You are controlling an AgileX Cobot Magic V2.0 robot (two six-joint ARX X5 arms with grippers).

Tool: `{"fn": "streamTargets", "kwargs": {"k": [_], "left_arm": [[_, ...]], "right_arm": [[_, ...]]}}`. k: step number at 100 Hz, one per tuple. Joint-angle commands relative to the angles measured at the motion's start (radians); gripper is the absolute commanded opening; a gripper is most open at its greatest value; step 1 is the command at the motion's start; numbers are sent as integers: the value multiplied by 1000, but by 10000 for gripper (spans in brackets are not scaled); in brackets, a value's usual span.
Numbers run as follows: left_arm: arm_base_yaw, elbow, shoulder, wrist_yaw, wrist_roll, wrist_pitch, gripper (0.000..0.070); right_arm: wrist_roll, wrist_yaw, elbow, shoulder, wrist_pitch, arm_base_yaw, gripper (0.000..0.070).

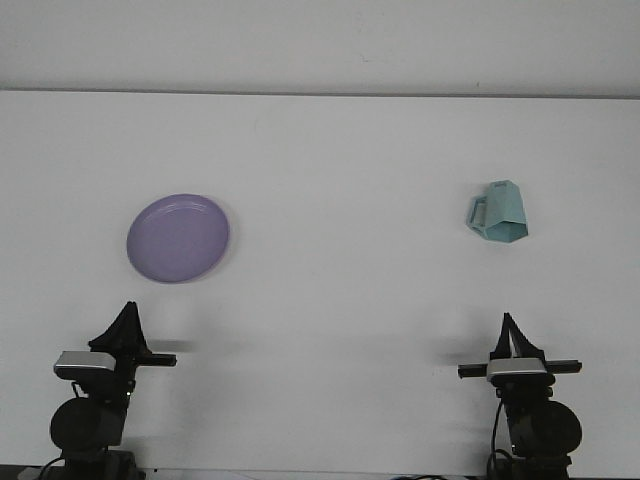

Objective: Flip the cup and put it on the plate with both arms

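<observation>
White table carries 2 task items. Purple plate sits left of centre, nothing on it. Teal faceted cup lies tipped on the right side, handle toward the left, well apart from the plate. Left gripper and right gripper rest at the near edge, holding nothing; jaws of both are closed.

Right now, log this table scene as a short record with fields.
surface: white table
plate: purple plate, left side, bare
cup: teal cup, right side, on its side, handle toward the left
cup on plate: no, far apart
left gripper: near edge, below the plate, holding nothing
right gripper: near edge, below the cup, holding nothing
</observation>
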Motion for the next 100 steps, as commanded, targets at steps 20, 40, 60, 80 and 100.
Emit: {"fn": "streamTargets", "kwargs": {"k": [20, 40, 60, 80, 100], "left_arm": [[-1, -19, 0, 5, 8, 10, 15], [-1, -19, 0, 5, 8, 10, 15], [-1, -19, 0, 5, 5, 10, 15], [-1, -19, 0, 5, -7, 10, 15], [-1, -19, 0, 5, -49, 10, 12]], "right_arm": [[3, 0, -3, 0, 10, -2, 0], [3, 0, -3, 0, 10, -2, 0], [3, 0, -3, 0, 10, -2, 0], [16, -5, -3, 0, 11, -2, 0], [262, -52, -3, 0, 14, -2, 0]]}}
